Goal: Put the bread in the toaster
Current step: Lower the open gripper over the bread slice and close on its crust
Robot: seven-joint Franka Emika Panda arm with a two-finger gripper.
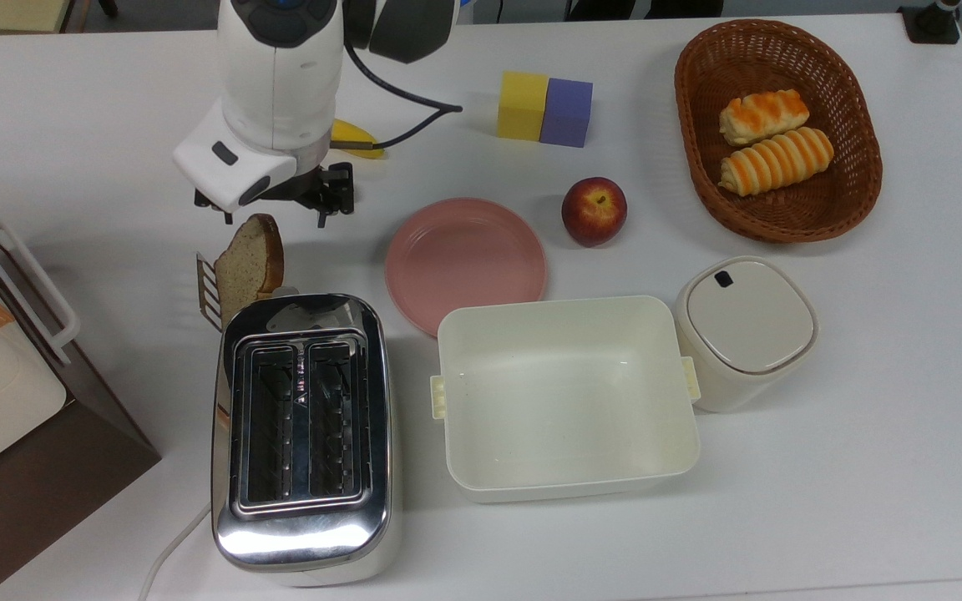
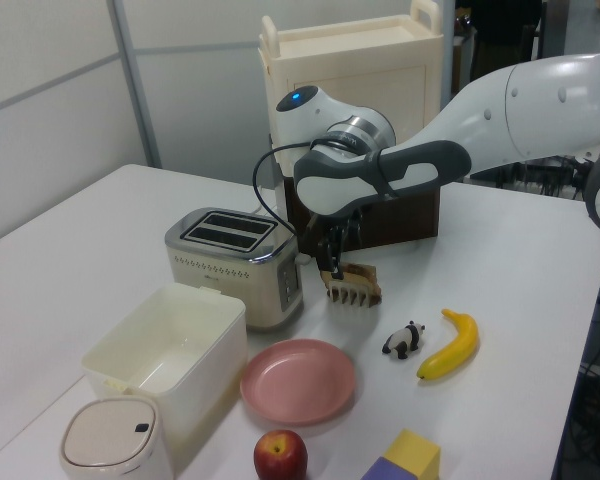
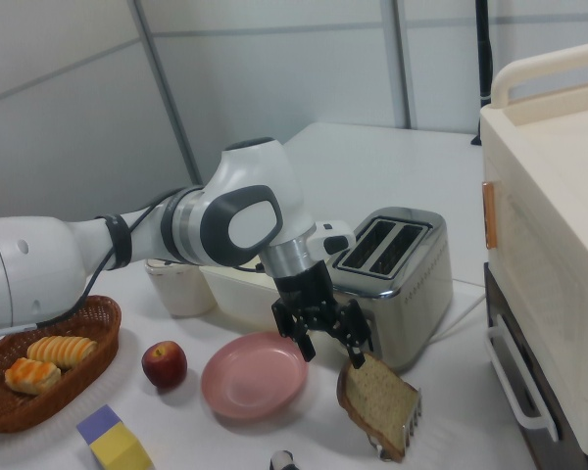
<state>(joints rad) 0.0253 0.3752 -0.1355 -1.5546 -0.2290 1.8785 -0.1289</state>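
Observation:
The bread (image 1: 251, 257) is a brown speckled slice standing tilted against a small wooden rack (image 1: 209, 294), just behind the toaster in the top view. It appears again as bread (image 3: 379, 396) and bread (image 2: 353, 271). The chrome toaster (image 1: 301, 501) has two empty dark slots; it also appears as toaster (image 2: 232, 266) and toaster (image 3: 404, 280). My gripper (image 1: 272, 214) hangs open right over the slice's top edge, one finger on each side, not touching it. In the right view the gripper (image 3: 331, 347) spreads just above the crust. In the left view the gripper (image 2: 335, 266) is just above the rack.
A pink plate (image 1: 465, 260) and a cream tub (image 1: 564, 480) lie to the top view's right of the toaster, with a lidded canister (image 1: 744, 330), an apple (image 1: 594, 210), a basket (image 1: 853, 196) of rolls and two blocks (image 1: 544, 108). A banana (image 2: 450, 345), a panda toy (image 2: 405, 339) and a brown cabinet (image 1: 47, 467) are nearby.

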